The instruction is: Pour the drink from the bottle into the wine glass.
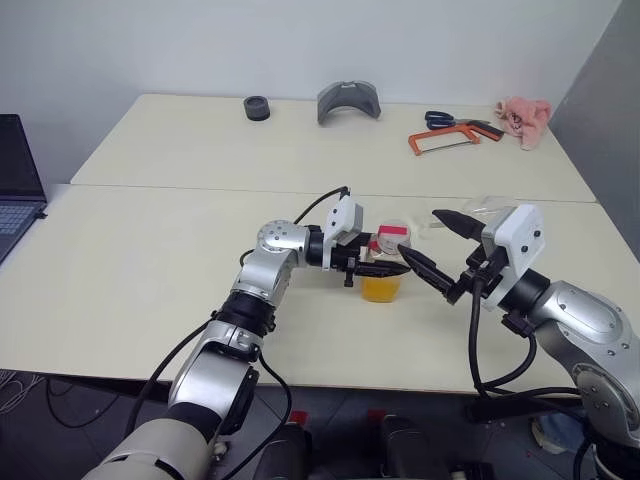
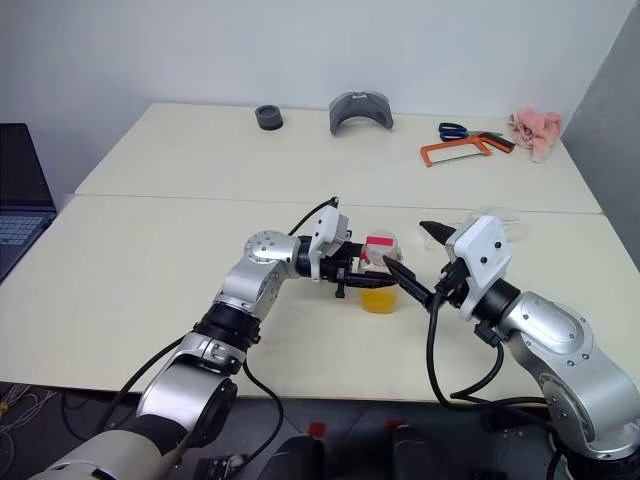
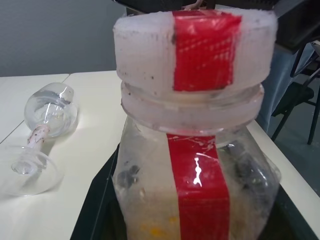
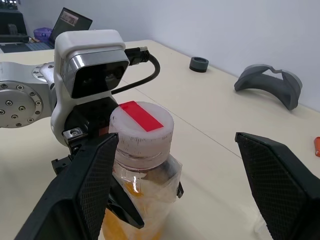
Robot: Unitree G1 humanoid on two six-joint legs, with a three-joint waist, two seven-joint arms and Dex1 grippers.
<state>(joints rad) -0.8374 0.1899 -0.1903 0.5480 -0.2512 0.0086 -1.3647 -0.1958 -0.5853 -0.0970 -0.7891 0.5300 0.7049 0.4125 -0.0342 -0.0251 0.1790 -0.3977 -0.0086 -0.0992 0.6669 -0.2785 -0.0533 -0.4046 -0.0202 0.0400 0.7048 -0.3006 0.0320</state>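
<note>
bottle (image 1: 384, 262) upright on table (image 1: 150, 260), capped, drink (image 1: 381, 288) low inside | left gripper (image 1: 385, 268) — jaws clamped on bottle | right gripper (image 1: 437, 246) — jaws wide, flanking the cap (image 4: 141, 128) | glass (image 3: 41, 134) lying on its side beyond bottle

The pale desk (image 1: 150, 290) carries the bottle (image 1: 385, 268) at the left hand (image 1: 385, 268), a wine glass (image 3: 42, 135) on its side beyond the right hand (image 1: 440, 252), and farther off a black ring (image 1: 257, 108), grey visor (image 1: 349, 101), saw (image 1: 450, 140), scissors (image 1: 445, 119), pink cloth (image 1: 527, 118).
</note>
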